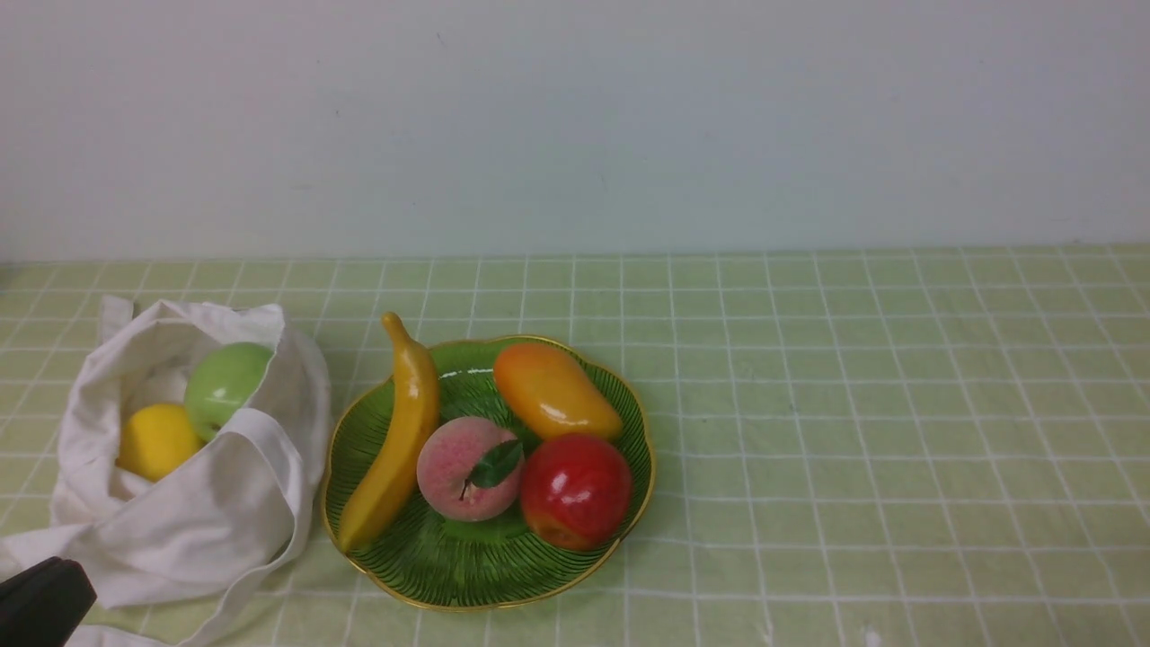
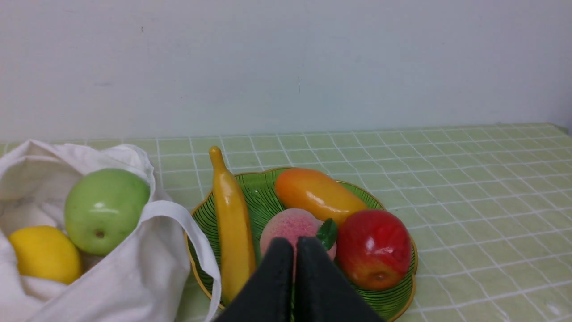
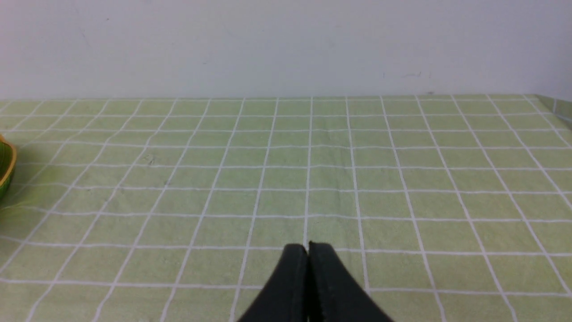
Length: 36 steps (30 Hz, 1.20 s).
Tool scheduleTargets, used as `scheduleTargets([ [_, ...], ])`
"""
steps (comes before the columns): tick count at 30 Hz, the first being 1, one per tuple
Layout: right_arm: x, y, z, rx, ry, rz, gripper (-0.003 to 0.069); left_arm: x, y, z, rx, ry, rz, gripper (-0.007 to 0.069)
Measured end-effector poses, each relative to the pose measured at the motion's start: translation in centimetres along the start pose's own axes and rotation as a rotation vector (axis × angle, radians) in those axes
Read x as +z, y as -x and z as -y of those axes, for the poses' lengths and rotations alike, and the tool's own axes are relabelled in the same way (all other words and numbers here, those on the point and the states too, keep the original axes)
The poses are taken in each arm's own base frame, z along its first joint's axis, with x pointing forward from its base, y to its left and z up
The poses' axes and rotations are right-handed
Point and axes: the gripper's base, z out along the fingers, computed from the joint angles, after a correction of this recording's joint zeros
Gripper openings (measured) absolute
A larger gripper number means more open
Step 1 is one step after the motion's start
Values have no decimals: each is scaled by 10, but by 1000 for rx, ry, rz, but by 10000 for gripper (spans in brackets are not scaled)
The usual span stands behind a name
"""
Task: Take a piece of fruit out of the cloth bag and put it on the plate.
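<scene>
A white cloth bag [image 1: 180,503] lies at the lower left of the front view on the green-checked table [image 1: 853,431], its mouth gaping open. Inside sit a green apple [image 1: 225,385] and, just below and left of it, a lemon [image 1: 157,440]; neither is gripped by anything.

Just beside the bag, at lower centre, a green gold-rimmed plate [image 1: 467,575] carries four fruits. A banana [image 1: 395,440] lies along its left side with the stem end past the rim. A leafed peach [image 1: 458,467] sits in the middle, an orange mango [image 1: 552,391] lies behind it, and a red apple [image 1: 575,490] touches the peach on the right.

The left pincer [image 2: 295,243] is only a dark tip in the bottom left corner of the front view. Its wrist view shows the fingers pressed together with nothing between them. The right pincer [image 3: 307,248] is likewise closed up and empty, above bare table well away from the bag.
</scene>
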Motion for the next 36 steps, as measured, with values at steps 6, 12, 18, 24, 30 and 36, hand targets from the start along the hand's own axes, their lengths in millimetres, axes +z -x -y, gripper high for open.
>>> scheduleTargets([
  [6, 0, 0, 0, 0, 0, 0, -15, 0, 0, 0, 41, 3, 0, -8],
  [12, 0, 0, 0, 0, 0, 0, -15, 8, -16, -7, 124, 52, -33, -8],
  [18, 0, 0, 0, 0, 0, 0, -15, 17, -59, -22, 135, 171, -85, -8],
  [24, 0, 0, 0, 0, 0, 0, -15, 22, -89, -33, 97, 305, -129, -8],
  [30, 0, 0, 0, 0, 0, 0, -15, 23, -93, -36, 92, 333, -122, -8],
  [36, 0, 0, 0, 0, 0, 0, -15, 23, -93, -36, 92, 334, -124, -8],
])
